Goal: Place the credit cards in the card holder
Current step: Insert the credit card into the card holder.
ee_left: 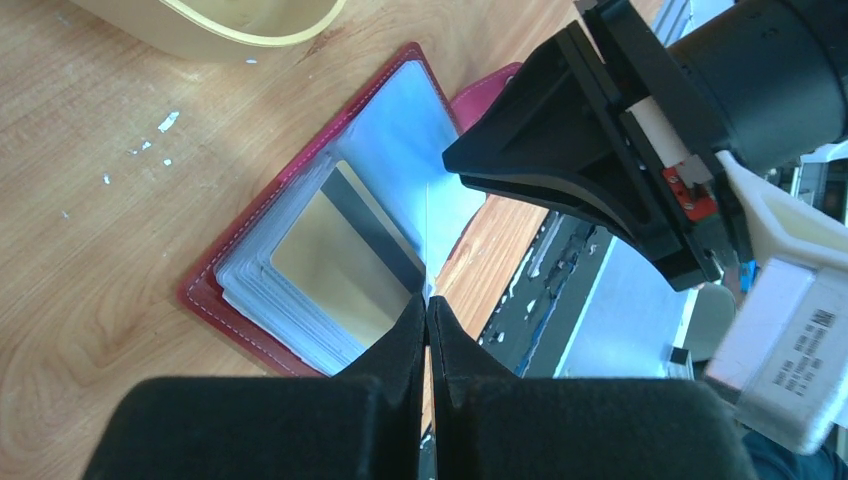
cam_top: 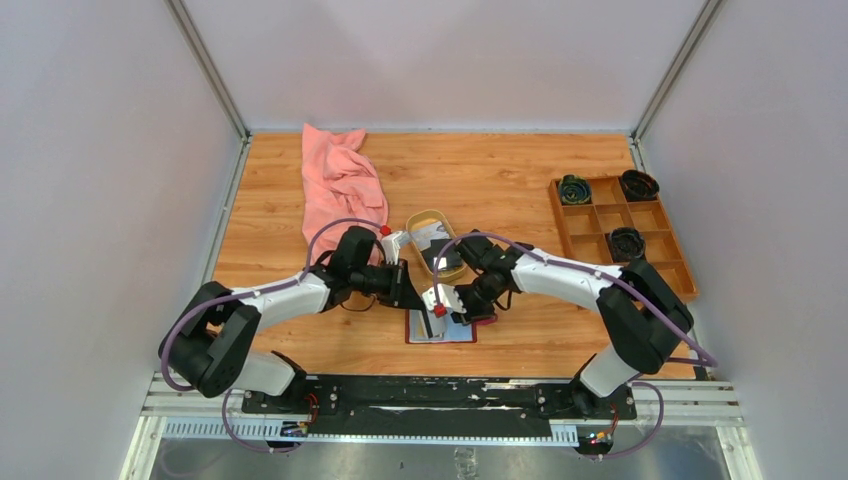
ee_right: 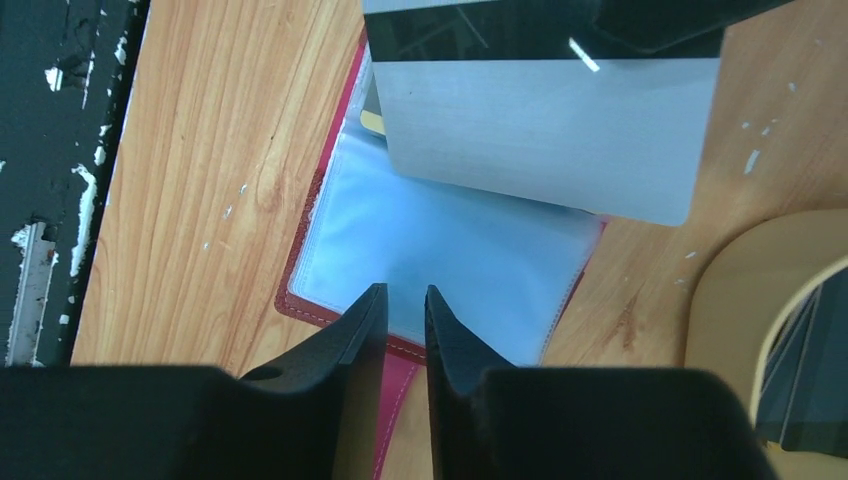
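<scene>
The holder (ee_left: 205, 300) lay open at the dish's (cam_top: 432, 212) 6 o'clock. The left gripper (ee_left: 428, 308), clamped on a card (ee_right: 540, 130), held it over the sleeves (ee_right: 450, 270), likely for insertion. The right gripper (ee_right: 405, 297), jaws narrowly apart and empty, hovered at 3 o'clock, probably to steady them.

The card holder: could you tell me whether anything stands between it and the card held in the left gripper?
Nothing visible does. The card in the left gripper hangs over the open card holder; the right gripper sits at the holder's other edge, apart from it.
</scene>
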{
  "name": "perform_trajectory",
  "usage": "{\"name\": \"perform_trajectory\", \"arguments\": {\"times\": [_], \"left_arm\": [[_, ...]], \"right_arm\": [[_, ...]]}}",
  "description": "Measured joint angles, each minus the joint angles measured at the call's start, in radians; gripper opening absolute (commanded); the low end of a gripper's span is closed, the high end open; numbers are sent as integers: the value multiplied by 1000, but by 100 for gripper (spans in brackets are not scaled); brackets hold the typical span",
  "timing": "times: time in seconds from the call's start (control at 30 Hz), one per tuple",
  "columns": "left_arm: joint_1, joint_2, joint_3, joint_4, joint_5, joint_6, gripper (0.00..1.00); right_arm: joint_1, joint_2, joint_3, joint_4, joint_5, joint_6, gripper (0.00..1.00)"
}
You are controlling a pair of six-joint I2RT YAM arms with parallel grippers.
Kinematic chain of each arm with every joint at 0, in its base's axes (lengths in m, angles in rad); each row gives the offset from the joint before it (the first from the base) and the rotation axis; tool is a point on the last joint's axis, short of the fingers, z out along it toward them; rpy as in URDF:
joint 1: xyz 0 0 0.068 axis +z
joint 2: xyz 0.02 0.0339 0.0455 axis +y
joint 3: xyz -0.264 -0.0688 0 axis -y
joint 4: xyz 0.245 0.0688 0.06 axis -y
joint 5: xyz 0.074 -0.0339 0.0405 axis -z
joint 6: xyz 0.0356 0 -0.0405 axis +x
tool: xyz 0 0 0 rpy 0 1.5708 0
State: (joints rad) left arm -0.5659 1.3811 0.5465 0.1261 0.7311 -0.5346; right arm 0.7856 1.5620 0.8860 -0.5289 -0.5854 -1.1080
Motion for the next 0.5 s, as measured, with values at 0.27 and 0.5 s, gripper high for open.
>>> {"name": "perform_trajectory", "arguments": {"times": [0.27,0.5], "left_arm": [[-6,0,2,-10,-37,-25,0],[-21,0,47,-92,-77,-18,0]], "right_arm": [[-5,-54,21,-27,-47,19,30],[-12,-60,22,-41,-72,21,30]]}}
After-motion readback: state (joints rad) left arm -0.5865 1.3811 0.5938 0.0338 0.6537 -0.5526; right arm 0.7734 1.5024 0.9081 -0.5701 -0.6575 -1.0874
